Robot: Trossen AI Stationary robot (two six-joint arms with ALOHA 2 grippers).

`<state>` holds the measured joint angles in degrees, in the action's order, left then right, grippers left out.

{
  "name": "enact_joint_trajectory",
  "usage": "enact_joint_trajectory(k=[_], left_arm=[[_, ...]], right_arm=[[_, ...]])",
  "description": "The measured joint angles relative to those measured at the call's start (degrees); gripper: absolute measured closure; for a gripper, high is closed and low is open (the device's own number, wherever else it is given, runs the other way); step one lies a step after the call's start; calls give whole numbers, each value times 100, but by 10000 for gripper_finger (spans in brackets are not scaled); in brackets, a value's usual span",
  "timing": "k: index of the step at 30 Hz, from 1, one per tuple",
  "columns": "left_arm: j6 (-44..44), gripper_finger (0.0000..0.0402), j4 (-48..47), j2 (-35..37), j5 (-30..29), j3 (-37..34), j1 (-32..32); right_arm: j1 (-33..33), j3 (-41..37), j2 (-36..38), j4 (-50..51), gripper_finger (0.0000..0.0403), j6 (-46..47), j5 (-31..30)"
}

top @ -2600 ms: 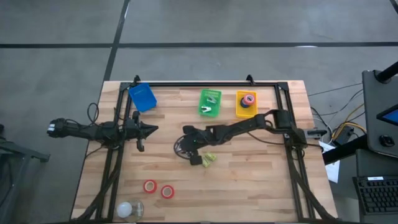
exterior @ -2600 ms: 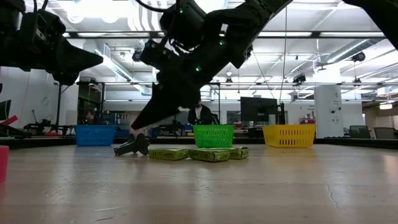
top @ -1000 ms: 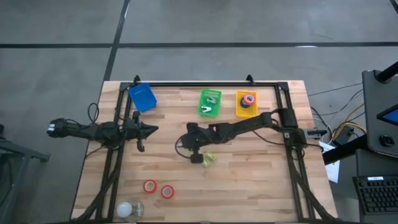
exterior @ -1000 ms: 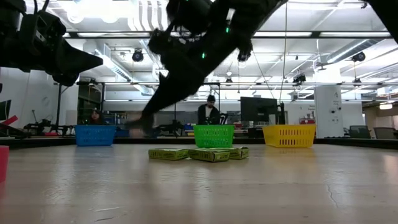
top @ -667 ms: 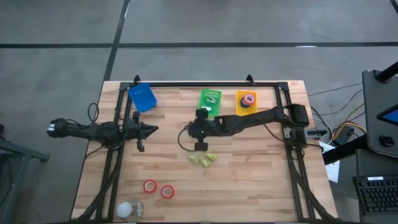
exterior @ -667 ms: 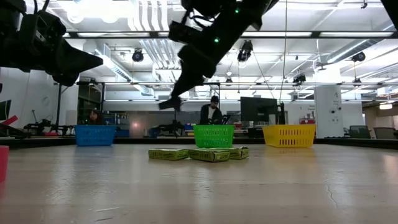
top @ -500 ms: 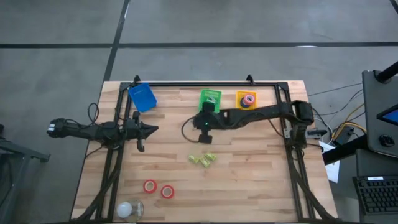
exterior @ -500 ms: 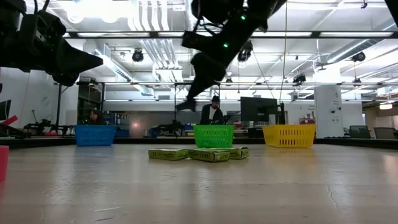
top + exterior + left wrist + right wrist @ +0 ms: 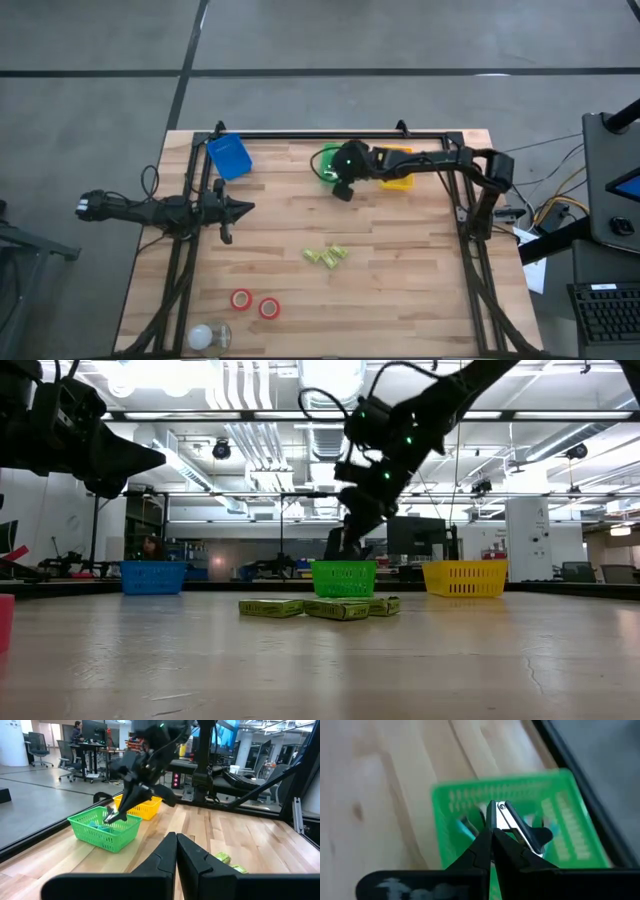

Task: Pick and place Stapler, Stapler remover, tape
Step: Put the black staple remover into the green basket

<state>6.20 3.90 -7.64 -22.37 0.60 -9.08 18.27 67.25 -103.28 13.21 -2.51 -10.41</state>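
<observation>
My right gripper (image 9: 341, 190) hangs over the green basket (image 9: 330, 160) at the table's far edge, shut on a black and silver stapler remover (image 9: 520, 831). In the left wrist view the remover (image 9: 111, 816) sits just above the basket's rim (image 9: 102, 826). Teal and white things (image 9: 465, 826) lie in that basket. Two red tape rolls (image 9: 241, 299) (image 9: 269, 308) lie flat near the front left. My left gripper (image 9: 243, 208) waits shut at the left side, holding nothing. The stapler does not show. My right gripper pinches the stapler remover between its two fingertips (image 9: 487, 837), and the silver claw end (image 9: 506, 815) sticks out past them. The fingers slant down from above over the basket. The remover is lifted clear of the table, just above the green basket's opening.
A blue basket (image 9: 229, 156) stands at the far left and a yellow basket (image 9: 398, 180), partly under my right arm, stands right of the green one. Yellow-green staple boxes (image 9: 325, 257) lie mid-table. A white roundish object (image 9: 203, 336) sits at the front left.
My right gripper has risen from beside the staple boxes at mid-table and swung toward the far edge and a little right, carrying the stapler remover clear of the table to just over the green basket. It has closed.
</observation>
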Motion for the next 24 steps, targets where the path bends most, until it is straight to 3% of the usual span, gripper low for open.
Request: enact_joint_trajectory(k=[5,17,24], left_arm=[[1,387,-2,0,2,2,2],[2,387,-2,0,2,2,2],[0,387,-4,0,2,0,0]], right_arm=[[222,-216,-7,-15,394,434,64],[207,-602,-9,-591,394,467,198],[172,-576,-9,-591,337,537,190]])
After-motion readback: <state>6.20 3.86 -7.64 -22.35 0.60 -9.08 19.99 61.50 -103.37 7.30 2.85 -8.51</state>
